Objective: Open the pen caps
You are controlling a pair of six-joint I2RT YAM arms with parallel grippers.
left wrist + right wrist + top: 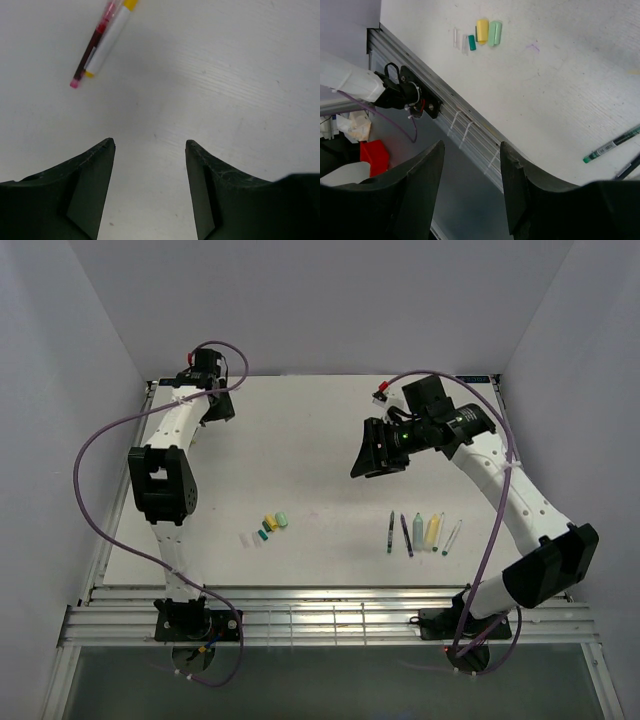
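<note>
White table [300, 440], pale lavender walls [60, 340] (slotted metal rail [330, 615] at near edge).

Matt white table [300, 440]; smooth plastic pen caps [482, 31]; ribbed metal rail [470, 131].

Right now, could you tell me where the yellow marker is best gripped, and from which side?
Probably mid-barrel, from straight above and across its width: the yellow marker lies flat on the table, with the pale-green marker close beside it.
</note>
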